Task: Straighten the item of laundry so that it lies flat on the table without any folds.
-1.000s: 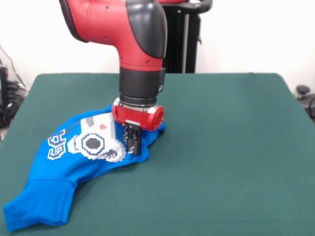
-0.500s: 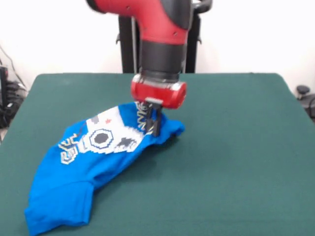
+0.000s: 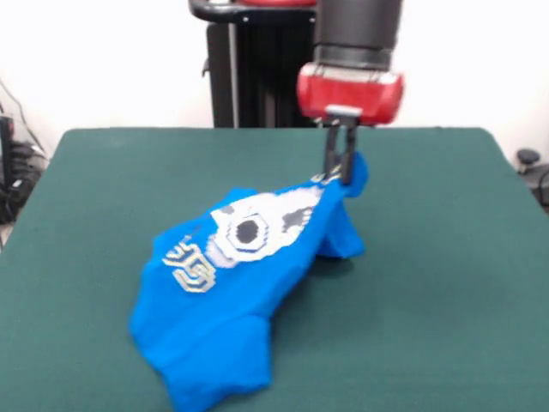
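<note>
The bright blue T-shirt (image 3: 249, 292) with its white controller print and lettering is stretched across the dark green table (image 3: 446, 283), crumpled and folded. My gripper (image 3: 340, 172) is shut on one edge of the shirt and holds that edge lifted above the table, right of centre. The shirt hangs from the gripper in a slope down to the left. Its lower end rests bunched near the table's front edge. A fold of blue cloth hangs down under the gripper.
The robot's black pedestal (image 3: 249, 69) stands behind the table's far edge. Dark objects (image 3: 532, 167) sit beyond the table's right side, and cables (image 3: 13, 163) beyond its left side.
My gripper has risen and moved right, pulling the shirt's held edge with it. The whole shirt has slid right across the table.
</note>
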